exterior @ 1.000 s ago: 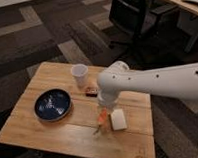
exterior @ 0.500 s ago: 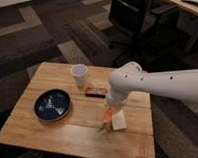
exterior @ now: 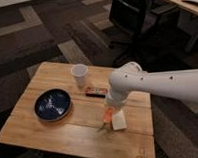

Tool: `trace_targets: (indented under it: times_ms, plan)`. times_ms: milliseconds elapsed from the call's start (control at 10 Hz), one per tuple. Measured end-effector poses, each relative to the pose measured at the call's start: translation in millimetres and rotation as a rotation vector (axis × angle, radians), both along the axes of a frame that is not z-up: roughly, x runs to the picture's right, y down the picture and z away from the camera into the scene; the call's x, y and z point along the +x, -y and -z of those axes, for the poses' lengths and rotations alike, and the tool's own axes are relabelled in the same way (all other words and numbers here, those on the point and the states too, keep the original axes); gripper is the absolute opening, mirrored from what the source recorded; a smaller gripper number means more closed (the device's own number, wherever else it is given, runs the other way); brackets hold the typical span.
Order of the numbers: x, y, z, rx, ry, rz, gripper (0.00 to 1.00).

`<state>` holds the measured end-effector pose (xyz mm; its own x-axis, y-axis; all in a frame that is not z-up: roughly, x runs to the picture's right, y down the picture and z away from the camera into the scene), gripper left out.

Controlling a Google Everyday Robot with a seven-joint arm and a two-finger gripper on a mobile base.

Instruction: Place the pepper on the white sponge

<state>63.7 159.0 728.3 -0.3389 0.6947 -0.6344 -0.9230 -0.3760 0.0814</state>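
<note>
The pepper (exterior: pixel 109 114) shows as an orange-red piece hanging just below the arm's end, right beside the left edge of the white sponge (exterior: pixel 119 121). That white sponge lies flat on the wooden table (exterior: pixel 50 133), near its right side. My gripper (exterior: pixel 110 109) is at the tip of the white arm, directly over the pepper and the sponge's near-left edge. Most of the pepper is hidden by the arm, and a thin dark shadow stretches out to its lower left.
A blue bowl (exterior: pixel 52 104) sits on the table's left half. A white cup (exterior: pixel 80 75) stands toward the back, with a small dark box with red marking (exterior: pixel 94 92) to its right. An office chair (exterior: pixel 132 21) and a desk stand behind the table.
The arm has swung to the right, carrying the pepper toward the white sponge and lower over it.
</note>
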Motion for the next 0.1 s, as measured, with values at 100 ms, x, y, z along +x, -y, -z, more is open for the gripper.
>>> trace_targets:
  times_ms: [100]
  plan:
    - [7.7, -8.0, -3.4, -0.008, 0.002, 0.016, 0.0]
